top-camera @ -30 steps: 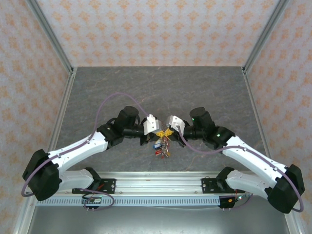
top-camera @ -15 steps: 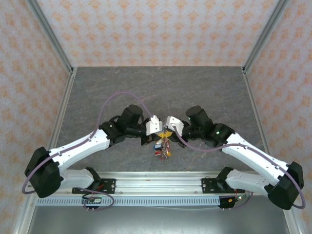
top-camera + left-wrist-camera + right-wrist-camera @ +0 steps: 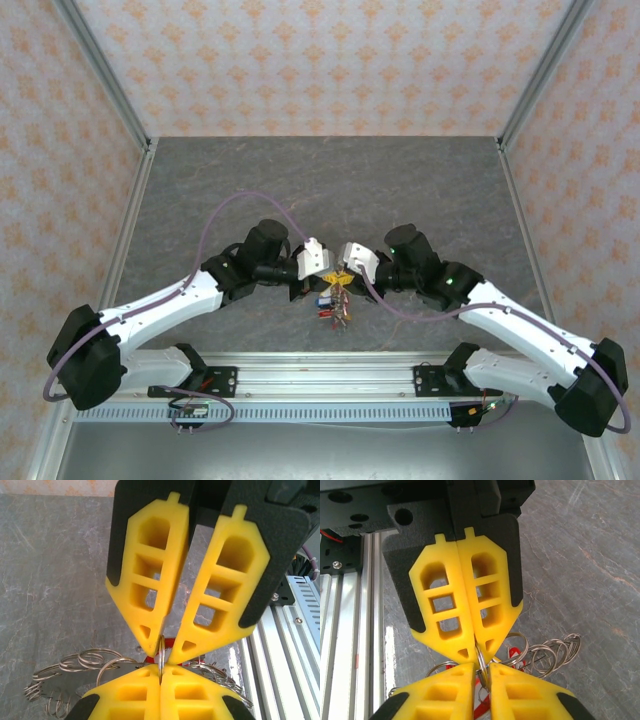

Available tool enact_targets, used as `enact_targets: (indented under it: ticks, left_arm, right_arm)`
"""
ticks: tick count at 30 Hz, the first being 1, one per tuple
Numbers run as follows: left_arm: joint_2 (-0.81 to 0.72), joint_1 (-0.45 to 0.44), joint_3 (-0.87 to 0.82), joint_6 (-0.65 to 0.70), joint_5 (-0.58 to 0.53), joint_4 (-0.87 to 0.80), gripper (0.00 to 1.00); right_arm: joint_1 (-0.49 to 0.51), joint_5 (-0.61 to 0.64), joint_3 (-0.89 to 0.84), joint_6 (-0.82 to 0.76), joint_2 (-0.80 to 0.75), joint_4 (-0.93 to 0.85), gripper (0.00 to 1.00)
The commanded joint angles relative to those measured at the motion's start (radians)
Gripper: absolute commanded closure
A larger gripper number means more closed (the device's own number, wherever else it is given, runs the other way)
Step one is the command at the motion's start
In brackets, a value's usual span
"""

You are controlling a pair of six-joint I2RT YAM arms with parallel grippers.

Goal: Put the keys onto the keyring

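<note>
My left gripper [image 3: 333,270] and right gripper [image 3: 346,271] meet tip to tip above the middle of the table. My left is shut on and my right slightly open around the same small metal split ring [image 3: 161,656], which shows edge-on between the yellow fingers. In the left wrist view my left gripper [image 3: 161,647] pinches its top. In the right wrist view my right gripper's fingers stand slightly apart around the ring [image 3: 481,664]. The keyring [image 3: 95,669] lies edge-on behind, with several wire rings [image 3: 555,652] on it. The keys [image 3: 332,305], with red and blue tags, hang below the grippers.
The grey stone-look table [image 3: 330,190] stretches out behind the arms. An aluminium rail [image 3: 330,385] runs along the near edge. Patterned walls and metal posts [image 3: 110,90] enclose the other sides.
The two joined grippers have hardly moved, with the bunch still hanging under them. The arms' elbows shifted a little.
</note>
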Motion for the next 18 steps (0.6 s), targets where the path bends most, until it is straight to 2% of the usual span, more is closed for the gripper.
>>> enact_targets:
  ticks: [1,7,13,18]
  left_arm:
    - [-0.037,0.012,0.006,-0.021,0.042,0.108,1.0]
    - [-0.048,0.016,-0.001,-0.027,0.041,0.114,1.0]
    - [-0.056,0.018,-0.01,-0.048,0.041,0.146,1.0]
    - [-0.051,0.017,-0.01,-0.069,0.065,0.18,1.0]
  right_arm:
    - [-0.003,-0.002,-0.029,0.016,-0.022,0.059,0.83]
    - [-0.021,-0.013,-0.06,0.037,-0.051,0.063,0.82]
    - [-0.028,-0.046,-0.082,0.062,-0.064,0.106,0.88]
    - [-0.028,-0.123,-0.117,0.126,-0.042,0.248,0.9]
